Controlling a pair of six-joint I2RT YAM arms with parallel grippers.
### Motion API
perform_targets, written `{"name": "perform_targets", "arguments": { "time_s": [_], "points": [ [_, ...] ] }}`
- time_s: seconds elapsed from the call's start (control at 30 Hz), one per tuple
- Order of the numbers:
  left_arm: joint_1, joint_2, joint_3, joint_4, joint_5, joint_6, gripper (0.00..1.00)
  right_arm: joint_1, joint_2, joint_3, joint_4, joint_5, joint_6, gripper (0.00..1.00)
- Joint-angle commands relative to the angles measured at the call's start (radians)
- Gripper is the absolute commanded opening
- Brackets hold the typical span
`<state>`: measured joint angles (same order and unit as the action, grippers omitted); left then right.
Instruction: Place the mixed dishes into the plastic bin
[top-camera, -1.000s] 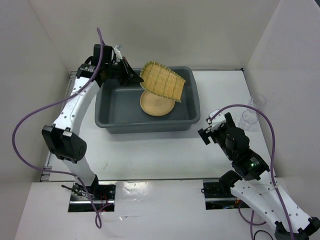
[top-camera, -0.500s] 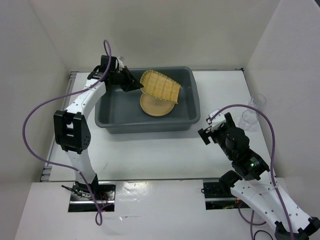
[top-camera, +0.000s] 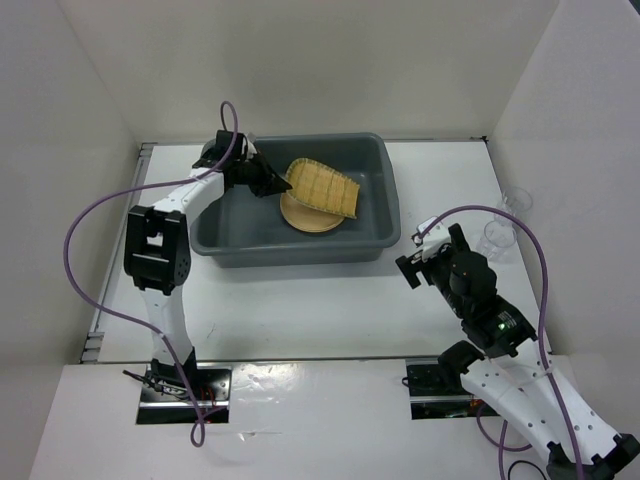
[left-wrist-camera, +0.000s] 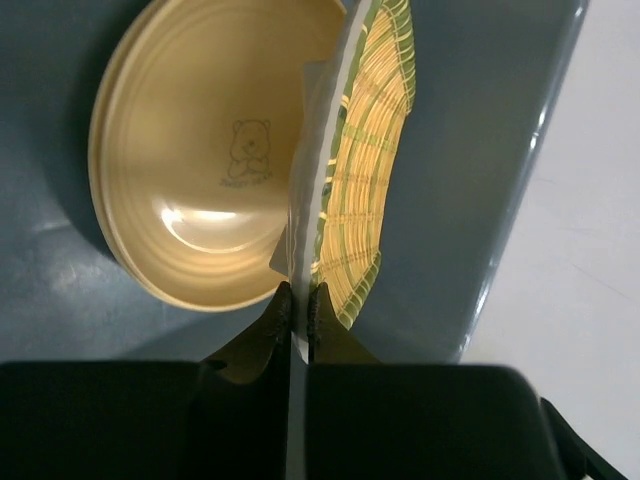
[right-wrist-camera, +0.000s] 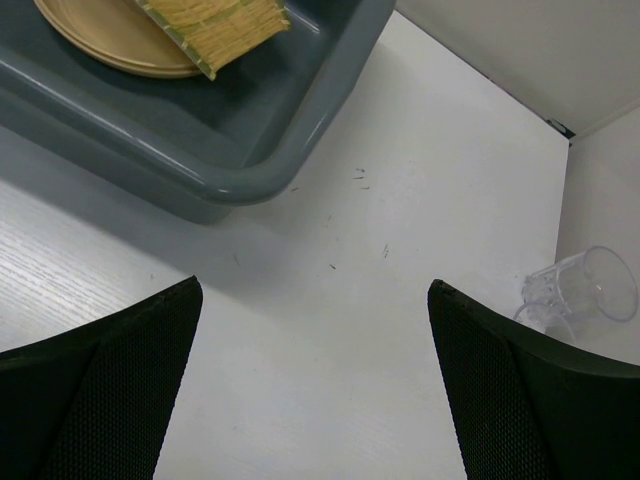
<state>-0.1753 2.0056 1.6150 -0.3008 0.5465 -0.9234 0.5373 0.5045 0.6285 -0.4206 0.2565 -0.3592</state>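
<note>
Left wrist view: the left pincer (left-wrist-camera: 297, 300) clamps the bamboo tray (left-wrist-camera: 362, 170) edge-on over the plates (left-wrist-camera: 200, 160) inside the bin (left-wrist-camera: 480, 150). Dropped so, it could flip. The right pincer (right-wrist-camera: 312, 292) gapes empty.

Ahead of our left gripper (left-wrist-camera: 297, 305) we see a yellow-green woven tray (left-wrist-camera: 365, 170), a bear-printed tan plate (left-wrist-camera: 190, 180), and a dark grey bin (left-wrist-camera: 470, 150).

Tray (top-camera: 322, 186) + plates (top-camera: 300, 216) in bin (top-camera: 290, 250); cups (top-camera: 497, 238) outside

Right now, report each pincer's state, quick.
Left pincer: closed on the rim of the bamboo tray.
Right pincer: open, holding nothing.
</note>
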Motion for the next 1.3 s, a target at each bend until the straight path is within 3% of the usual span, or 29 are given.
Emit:
{"name": "perform_targets", "arguments": {
  "time_s": [0.0,0.4,0.47,0.63,0.77,0.97,1.03,1.1,1.17,1.2,1.27],
  "points": [
    [-0.006,0.019,-0.006,0.117,0.026,-0.020,0.00,-0.007,0.008,0.007,0.022,-0.002,0.008,0.98],
    [-0.006,0.094,0.003,0.055,-0.007,0.040,0.03,-0.007,0.017,0.007,0.013,-0.014,-0.001,0.98],
    [-0.006,0.094,0.013,0.037,-0.016,0.049,0.11,-0.007,0.017,0.007,0.013,-0.014,-0.001,0.98],
    [-0.006,0.105,0.095,-0.073,-0.074,0.106,0.74,-0.007,0.026,0.007,0.013,-0.014,-0.001,0.98],
    [-0.006,0.087,0.167,-0.165,-0.154,0.126,0.91,-0.007,0.026,0.007,0.013,-0.014,-0.001,0.98],
    [-0.027,0.000,0.420,-0.403,-0.410,0.221,0.94,-0.032,0.110,0.087,0.013,0.131,0.005,0.98],
    [-0.027,-0.019,0.498,-0.494,-0.451,0.242,0.94,-0.109,0.219,0.154,-0.006,0.170,-0.030,0.98],
    [-0.038,-0.053,0.563,-0.553,-0.451,0.256,0.94,-0.291,0.297,0.244,-0.056,0.077,-0.137,0.98],
    [-0.038,-0.108,0.563,-0.563,-0.439,0.256,0.96,-0.454,0.382,0.304,-0.061,-0.091,-0.232,0.98],
    [-0.038,-0.129,0.521,-0.563,-0.439,0.256,0.96,-0.609,0.409,0.324,-0.061,-0.138,-0.312,0.98],
    [-0.047,-0.188,0.473,-0.563,-0.404,0.256,0.96,-0.651,0.515,0.378,-0.061,-0.145,-0.354,0.98]
  ]
}}
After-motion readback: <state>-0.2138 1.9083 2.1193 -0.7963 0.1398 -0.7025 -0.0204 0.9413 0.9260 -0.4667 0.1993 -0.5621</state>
